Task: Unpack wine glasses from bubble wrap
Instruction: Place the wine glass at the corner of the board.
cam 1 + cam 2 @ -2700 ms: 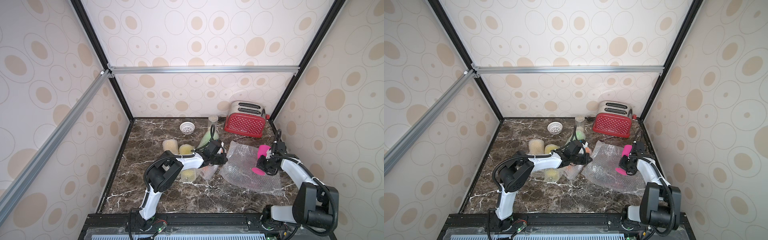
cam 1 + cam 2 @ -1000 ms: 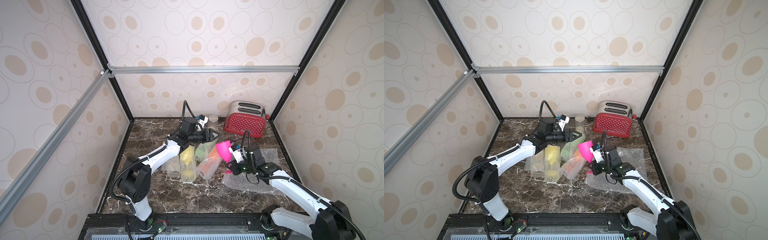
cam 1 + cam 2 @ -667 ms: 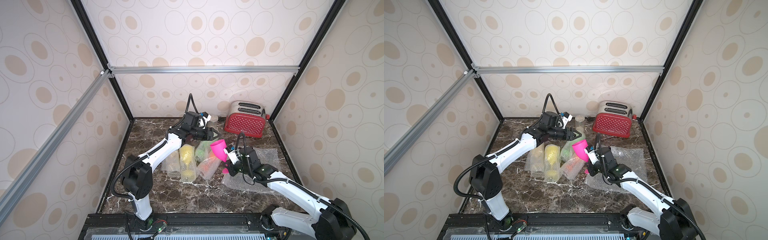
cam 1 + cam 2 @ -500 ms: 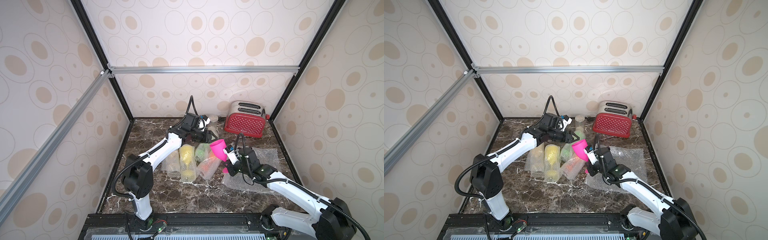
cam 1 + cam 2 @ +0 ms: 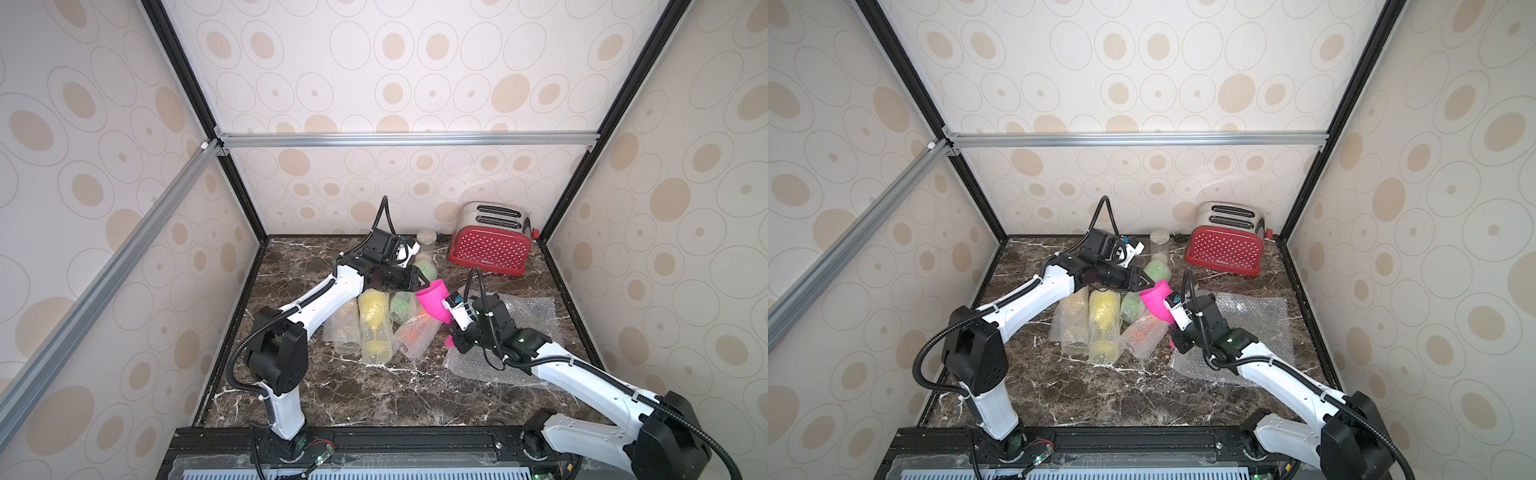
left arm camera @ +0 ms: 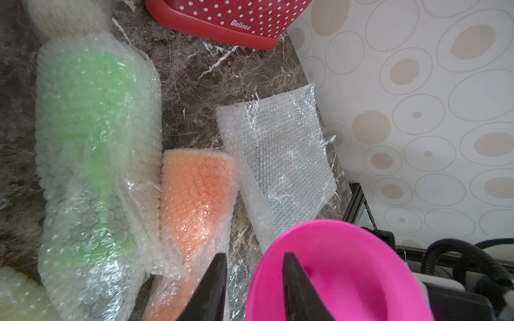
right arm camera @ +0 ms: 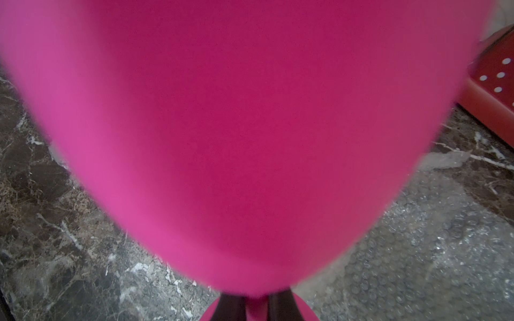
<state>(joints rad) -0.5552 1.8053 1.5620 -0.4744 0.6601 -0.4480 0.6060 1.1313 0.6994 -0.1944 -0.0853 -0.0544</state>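
Pink wine glass (image 5: 432, 301) hangs tilted above the counter (image 5: 332, 395), between the wrapped tubes (image 5: 376, 320) and the flat bubble wrap (image 5: 528, 316). It looks like opaque plastic, so probably light, stiff and smooth. The stem seems the surest hold, while the thin rim could slip. Right end effector (image 7: 257, 304) is clamped on the stem. Left end effector (image 6: 253, 257) straddles the rim, jaws apart and not yet pinching. The foot is mostly hidden, and the blurred bowl fills the right wrist view.
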